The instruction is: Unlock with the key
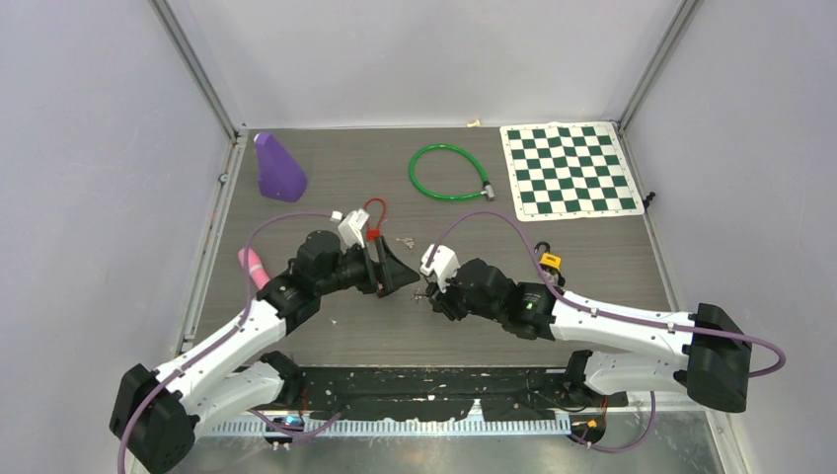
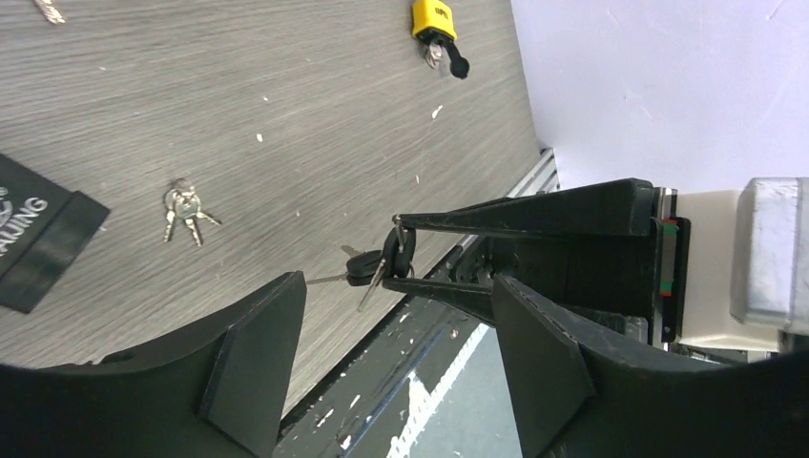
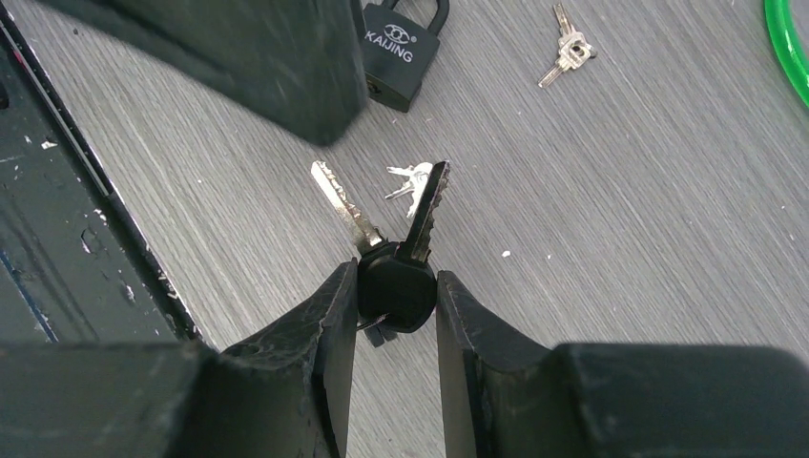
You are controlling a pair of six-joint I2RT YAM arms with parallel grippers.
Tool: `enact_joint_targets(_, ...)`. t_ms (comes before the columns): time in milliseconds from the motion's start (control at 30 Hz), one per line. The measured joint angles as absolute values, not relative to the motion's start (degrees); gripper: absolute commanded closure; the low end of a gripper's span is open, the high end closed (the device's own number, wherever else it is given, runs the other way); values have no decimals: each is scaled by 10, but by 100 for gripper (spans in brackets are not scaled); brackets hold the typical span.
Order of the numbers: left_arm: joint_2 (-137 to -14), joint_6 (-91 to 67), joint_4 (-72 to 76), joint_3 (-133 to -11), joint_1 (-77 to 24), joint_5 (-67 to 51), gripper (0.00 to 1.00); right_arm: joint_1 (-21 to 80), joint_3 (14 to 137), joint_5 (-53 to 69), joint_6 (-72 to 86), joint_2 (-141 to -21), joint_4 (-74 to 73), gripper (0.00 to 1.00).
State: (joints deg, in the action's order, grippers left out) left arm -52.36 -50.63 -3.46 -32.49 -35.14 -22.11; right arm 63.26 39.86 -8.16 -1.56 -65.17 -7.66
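Bunch of black-headed keys (image 3: 421,221) clamped by one head between the pads of the right tool (image 3: 397,279), low over the grey wood-grain surface (image 1: 326,193); two blades showing, one raised and edge-on, the other splayed off to the side. Opposite and close, left tool (image 1: 397,269) with jaws parted and nothing between them, tips aimed at the gripped bunch. One black padlock (image 3: 401,46), marked KAIJING, flat on the surface just beyond the gripped keys and right beside a finger of the left tool; contact between the two impossible to tell. Two loose bunches of small silver keys on the surface: nearer bunch (image 3: 410,178) just past the gripped blades, farther bunch (image 3: 570,52) out beyond the padlock. One yellow padlock (image 2: 431,17) near the right forearm, apart from both tools, with a dark-headed key (image 2: 456,65) at its base. One red-looped lock (image 1: 373,235) beside the left wrist. One green cable lock (image 1: 413,170) coiled in a ring toward the far edge, next to a single green-and-white chequered mat (image 1: 568,170) in the far right corner. One purple cone (image 1: 279,168) at far left. One pink object (image 1: 253,267) near the left edge, just beside the left arm.
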Motion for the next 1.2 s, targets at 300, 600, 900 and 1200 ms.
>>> enact_joint_targets(300, -602, -518, 9, -337, -391, -212, 45, 641, 409, -87, -17, -658, -69, 93)
enact_joint_targets(600, -643, -526, 47, -345, -417, -195, 69, 645, 409, -89, -17, -660, -63, 92)
enact_joint_targets(900, -655, -527, 66, -346, -427, -180, 100, 648, 409, -93, -16, -661, -56, 47)
enact_joint_targets(1200, -565, -392, -1, -375, -428, -100, 100, 610, 405, -51, 32, -628, -50, 9)
